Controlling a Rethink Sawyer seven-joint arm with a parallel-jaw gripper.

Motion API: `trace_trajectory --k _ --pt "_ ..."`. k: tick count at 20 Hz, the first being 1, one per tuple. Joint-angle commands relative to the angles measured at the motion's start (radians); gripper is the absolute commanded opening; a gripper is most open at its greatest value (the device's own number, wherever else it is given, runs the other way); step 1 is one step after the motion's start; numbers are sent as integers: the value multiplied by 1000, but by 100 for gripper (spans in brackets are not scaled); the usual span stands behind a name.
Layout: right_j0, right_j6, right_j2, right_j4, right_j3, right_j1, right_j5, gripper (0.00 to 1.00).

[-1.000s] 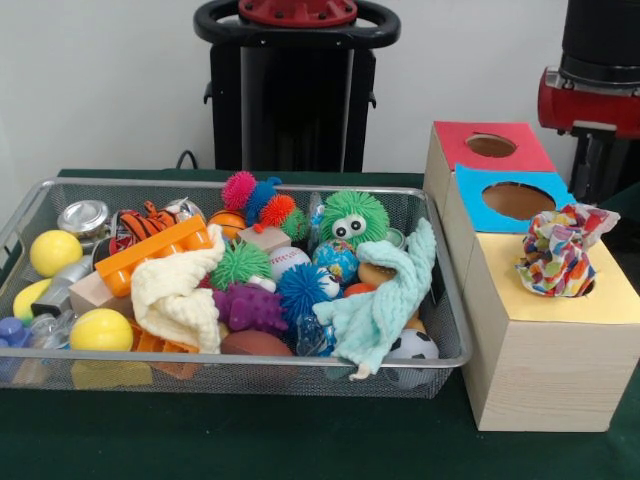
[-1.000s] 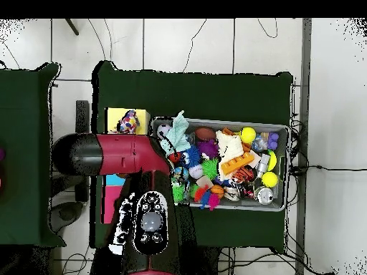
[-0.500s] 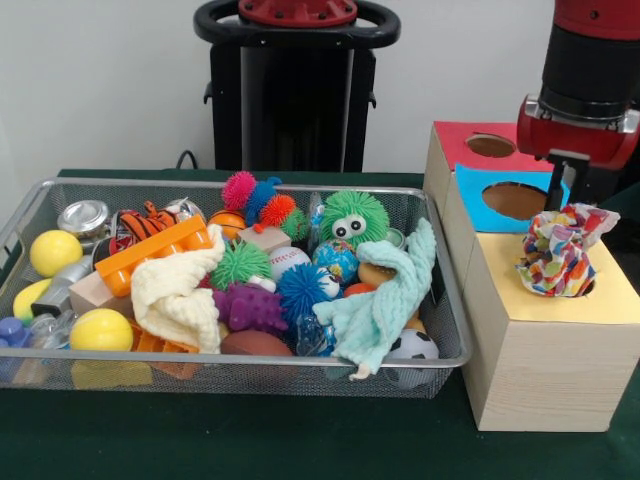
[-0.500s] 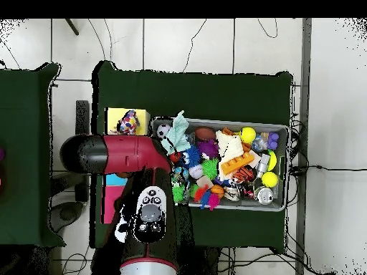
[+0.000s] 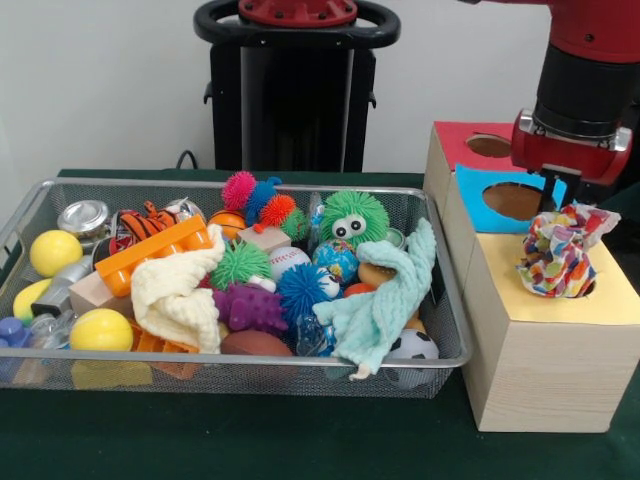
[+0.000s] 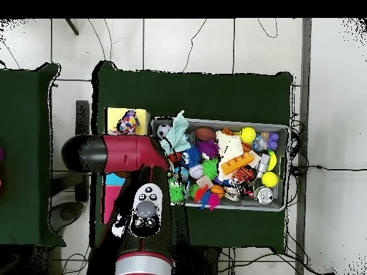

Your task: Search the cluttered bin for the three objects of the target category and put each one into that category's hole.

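Note:
A colourful patterned cloth (image 5: 555, 255) sits bunched in the hole of the yellow-topped box (image 5: 540, 300); from above, the cloth (image 6: 129, 122) shows on that box (image 6: 113, 114). In the wire bin (image 5: 250, 362) a cream knitted cloth (image 5: 175, 290) lies left of centre, and a mint cloth (image 5: 375, 305) drapes over the right side. My gripper (image 5: 556, 188) hangs at the end of the red arm over the blue-topped box (image 5: 517, 200), just behind the colourful cloth. Its state does not show. In the overhead view the arm (image 6: 122, 154) hides it.
The red-topped box (image 5: 490, 145) with its hole stands behind the blue one. The bin also holds spiky balls, yellow balls, an orange block, a metal can, a small football and other toys. The black pedestal rises behind the bin.
The arm has come down a little and now stands over the blue box. The cloths and toys have not moved.

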Motion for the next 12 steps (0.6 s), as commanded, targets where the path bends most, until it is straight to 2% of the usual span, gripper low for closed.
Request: trace_trajectory --k 1,6,12 --pt "0 194 2 11 -83 125 -46 0" --pt "9 190 1 21 -75 112 -42 0" --pt "-15 107 15 -12 -8 67 -37 0"
